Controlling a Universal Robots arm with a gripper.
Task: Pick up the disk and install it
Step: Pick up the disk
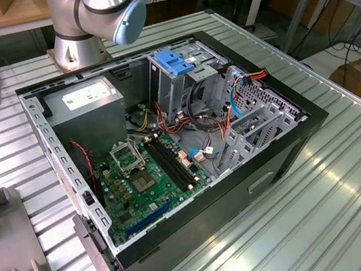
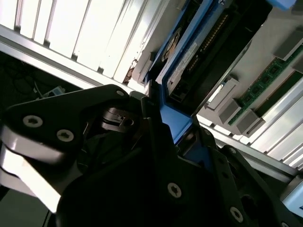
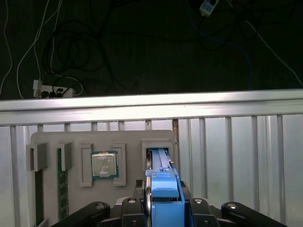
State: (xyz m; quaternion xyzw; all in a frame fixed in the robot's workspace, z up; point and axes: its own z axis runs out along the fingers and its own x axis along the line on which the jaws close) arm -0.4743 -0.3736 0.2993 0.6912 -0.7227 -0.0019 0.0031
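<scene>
The disk (image 3: 160, 158) stands on edge in a slot of a grey holder tray (image 3: 102, 139), with its bright blue carrier (image 3: 164, 191) uppermost. In the first wrist view my gripper (image 3: 164, 198) is shut on that blue carrier, one black finger on each side. The second wrist view shows the disk (image 2: 189, 61) from close by, its grey metal body and connector edge framed by the blue rail, and the gripper (image 2: 173, 125) clamped on the rail's end. The open computer case (image 1: 286, 153) lies on the table in the exterior view, with a tall grey drive cage (image 1: 173, 88) inside it.
A blue bracket (image 1: 174, 61) tops the drive cage. The holder tray also carries a processor (image 3: 104, 165) and memory sticks (image 3: 60, 189). Past the ribbed table's edge (image 3: 151, 101) lie a dark floor and cables. The arm's base (image 1: 90, 19) stands behind the case.
</scene>
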